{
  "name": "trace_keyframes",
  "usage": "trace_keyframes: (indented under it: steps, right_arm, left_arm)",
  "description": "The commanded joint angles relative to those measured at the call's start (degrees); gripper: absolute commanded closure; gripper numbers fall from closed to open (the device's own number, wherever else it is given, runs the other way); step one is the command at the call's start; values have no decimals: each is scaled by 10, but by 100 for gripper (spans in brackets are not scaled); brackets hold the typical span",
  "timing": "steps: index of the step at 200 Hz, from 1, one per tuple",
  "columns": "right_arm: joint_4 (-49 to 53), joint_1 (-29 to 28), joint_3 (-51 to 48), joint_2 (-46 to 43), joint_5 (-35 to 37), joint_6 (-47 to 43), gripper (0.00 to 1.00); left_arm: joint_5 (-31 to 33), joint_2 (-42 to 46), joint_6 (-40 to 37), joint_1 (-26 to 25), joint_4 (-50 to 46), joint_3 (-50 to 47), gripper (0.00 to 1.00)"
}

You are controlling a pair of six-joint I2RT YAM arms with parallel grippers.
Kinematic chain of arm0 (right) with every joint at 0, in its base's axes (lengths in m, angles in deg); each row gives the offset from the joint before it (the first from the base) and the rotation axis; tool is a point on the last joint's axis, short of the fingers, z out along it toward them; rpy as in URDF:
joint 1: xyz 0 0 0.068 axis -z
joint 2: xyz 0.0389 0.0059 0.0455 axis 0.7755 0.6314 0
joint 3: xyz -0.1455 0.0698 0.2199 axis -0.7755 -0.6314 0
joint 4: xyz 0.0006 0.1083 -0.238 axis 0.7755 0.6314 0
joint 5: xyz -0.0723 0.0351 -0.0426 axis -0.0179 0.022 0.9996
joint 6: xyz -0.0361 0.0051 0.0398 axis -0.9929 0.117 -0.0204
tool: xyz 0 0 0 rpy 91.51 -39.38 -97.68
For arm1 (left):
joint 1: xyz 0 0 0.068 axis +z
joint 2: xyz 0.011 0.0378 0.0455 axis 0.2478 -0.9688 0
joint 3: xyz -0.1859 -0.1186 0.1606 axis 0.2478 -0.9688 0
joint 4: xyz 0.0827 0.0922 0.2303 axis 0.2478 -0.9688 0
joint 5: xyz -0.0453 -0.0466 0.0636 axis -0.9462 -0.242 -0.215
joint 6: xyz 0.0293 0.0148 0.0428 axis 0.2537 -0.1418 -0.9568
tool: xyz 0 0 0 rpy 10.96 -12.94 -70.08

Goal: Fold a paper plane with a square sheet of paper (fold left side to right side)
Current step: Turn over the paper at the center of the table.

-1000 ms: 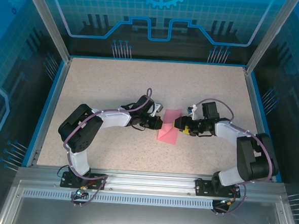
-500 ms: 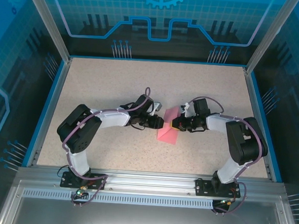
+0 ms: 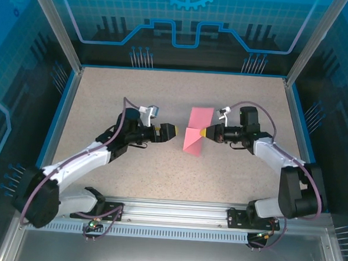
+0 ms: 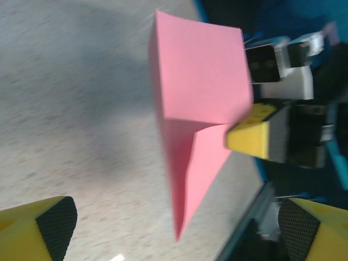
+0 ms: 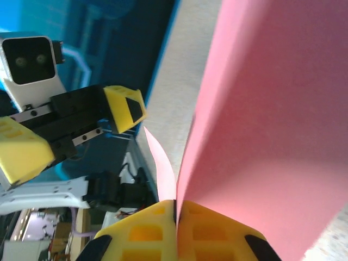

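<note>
Pink paper (image 3: 193,137) sits near the middle of the counter (image 3: 105,97), creased into a broad upper panel and a narrower part tapering to a point nearer the arm bases. The right gripper (image 3: 205,132) is clenched on the sheet's right edge where the two parts meet; its wrist view shows the yellow fingers (image 5: 147,231) pressed together with pink paper between them. The left gripper (image 3: 169,132) hovers just left of the sheet, apart from it, jaws spread wide and grasping nothing.
</note>
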State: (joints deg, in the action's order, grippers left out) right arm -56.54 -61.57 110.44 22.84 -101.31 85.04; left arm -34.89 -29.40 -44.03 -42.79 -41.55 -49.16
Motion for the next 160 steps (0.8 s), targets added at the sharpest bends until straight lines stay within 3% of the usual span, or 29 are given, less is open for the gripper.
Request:
trace_keyframes:
  steps: [1, 51, 102, 133, 160]
  right_arm:
    - [-38, -1, 31, -43, -75, 37, 100]
    - [-74, -43, 82, -100, -63, 96, 100]
    - [-113, -102, 116, -93, -53, 131, 100]
    - [-120, -118, 131, -84, -50, 137, 100]
    - [-130, -118, 128, -84, -50, 148, 100]
  left_arm:
    - [-67, 44, 51, 2, 76, -6, 1]
    - [-103, 55, 89, -4, 122, 0, 1]
    - [-125, 44, 108, -36, 187, 10, 3]
    - [-120, 47, 119, -48, 219, 13, 15]
    - [-104, 68, 125, -49, 238, 2, 38]
